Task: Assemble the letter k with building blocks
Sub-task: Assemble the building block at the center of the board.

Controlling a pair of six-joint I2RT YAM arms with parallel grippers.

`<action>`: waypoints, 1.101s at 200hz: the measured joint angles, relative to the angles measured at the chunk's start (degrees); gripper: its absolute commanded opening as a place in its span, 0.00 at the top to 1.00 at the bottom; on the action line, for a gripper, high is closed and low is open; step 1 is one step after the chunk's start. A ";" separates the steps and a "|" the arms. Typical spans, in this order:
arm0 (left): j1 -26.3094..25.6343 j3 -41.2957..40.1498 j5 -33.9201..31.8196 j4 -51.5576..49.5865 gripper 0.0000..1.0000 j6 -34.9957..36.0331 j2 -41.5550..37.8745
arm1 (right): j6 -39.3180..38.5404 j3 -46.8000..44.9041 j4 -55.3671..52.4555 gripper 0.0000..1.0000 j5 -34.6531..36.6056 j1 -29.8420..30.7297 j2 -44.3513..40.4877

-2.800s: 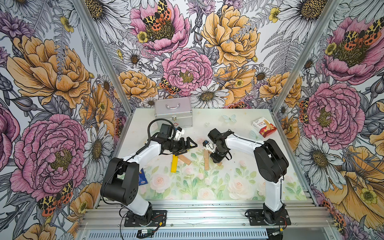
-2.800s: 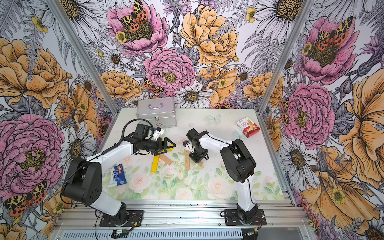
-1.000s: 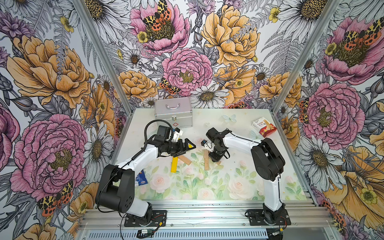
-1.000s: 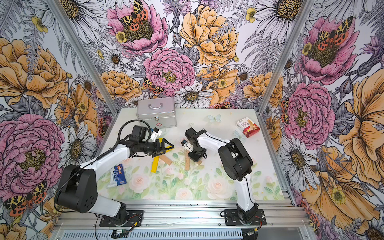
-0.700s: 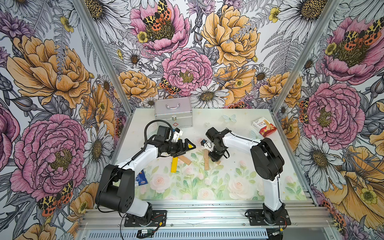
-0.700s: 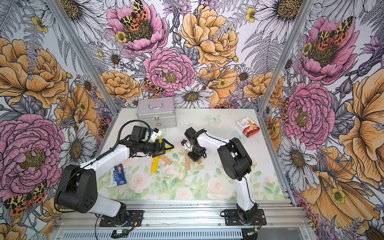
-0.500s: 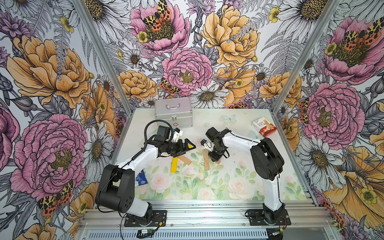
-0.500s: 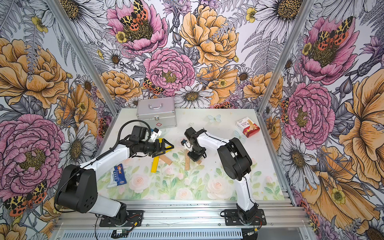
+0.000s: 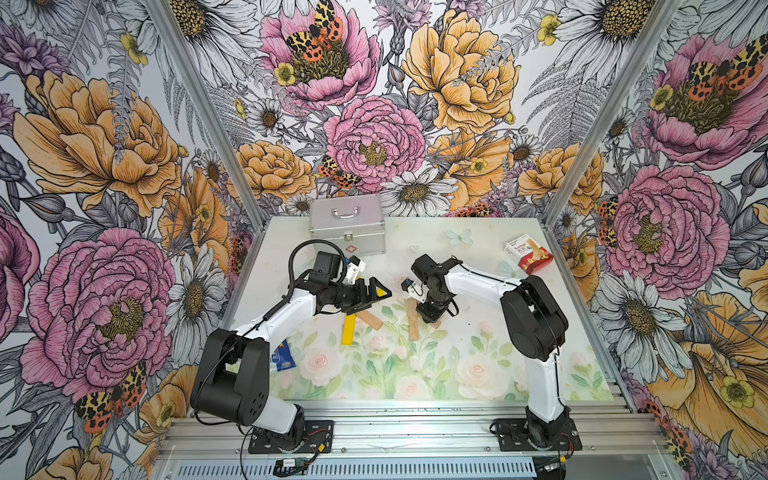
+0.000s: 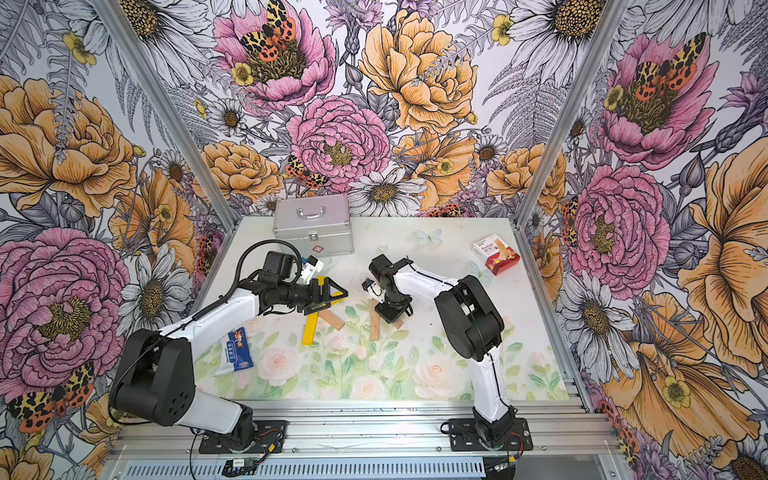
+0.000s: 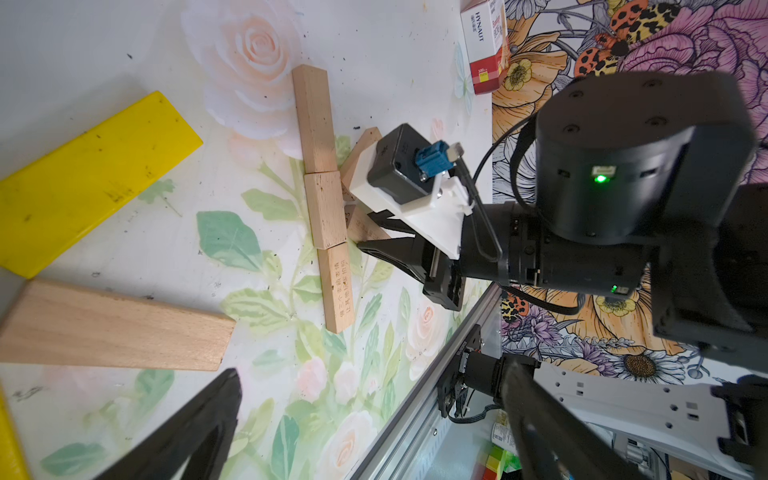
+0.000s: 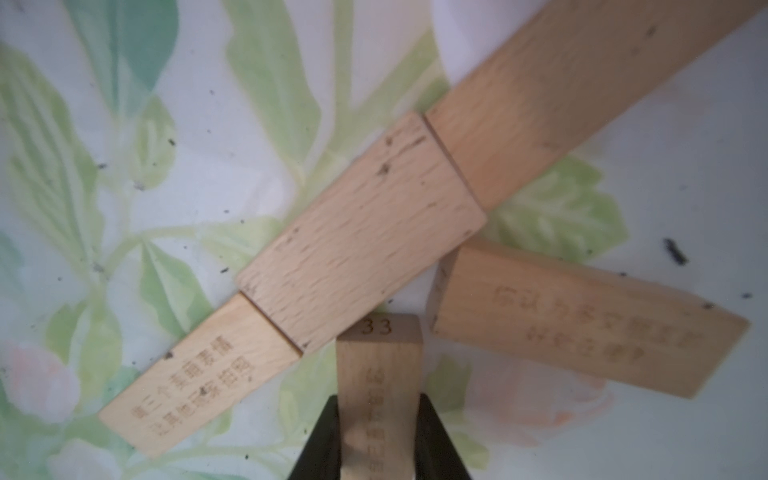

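Observation:
In both top views my left gripper [image 9: 376, 297] [image 10: 332, 297] hovers open over a yellow-stemmed letter k figure. A long yellow block [image 9: 348, 330] [image 11: 91, 178] forms its stem, with a slanted pale wood block [image 9: 370, 321] [image 11: 112, 326] beside it. To the right lies a straight stem of three pale wood blocks [image 9: 412, 324] [image 12: 365, 232]. My right gripper [image 9: 430, 318] [image 12: 380, 436] is shut on a pale block marked 33 [image 12: 380, 374], whose end meets that stem. Another pale block [image 12: 582, 332] lies slanted beside it.
A silver case [image 9: 347, 224] stands at the back left of the table. A red-and-white carton [image 9: 528, 253] sits at the back right. A blue-white sachet [image 9: 282, 359] lies by the left arm's base. The metal rail [image 11: 436, 399] bounds the front edge.
Over the last second nothing has visibly moved. Since the earliest frames the left arm's elbow has shifted a little while its gripper stayed over the yellow blocks.

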 measured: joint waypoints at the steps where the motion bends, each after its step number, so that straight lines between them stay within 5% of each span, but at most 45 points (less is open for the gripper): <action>1: 0.00 0.00 0.00 0.00 0.01 0.00 0.00 | 0.00 0.00 0.02 0.95 0.00 0.00 0.00; 59: 0.00 0.00 0.00 0.00 0.01 0.00 0.00 | 0.13 0.00 0.02 0.66 0.04 -0.04 0.00; 176: 0.00 -0.11 0.02 0.00 0.01 0.00 0.00 | 0.37 -0.09 0.66 0.55 -1.16 -0.90 -0.28; 220: 0.00 -0.11 0.02 0.00 0.01 0.00 0.00 | 1.18 -0.24 0.52 0.53 -3.02 -1.29 -7.52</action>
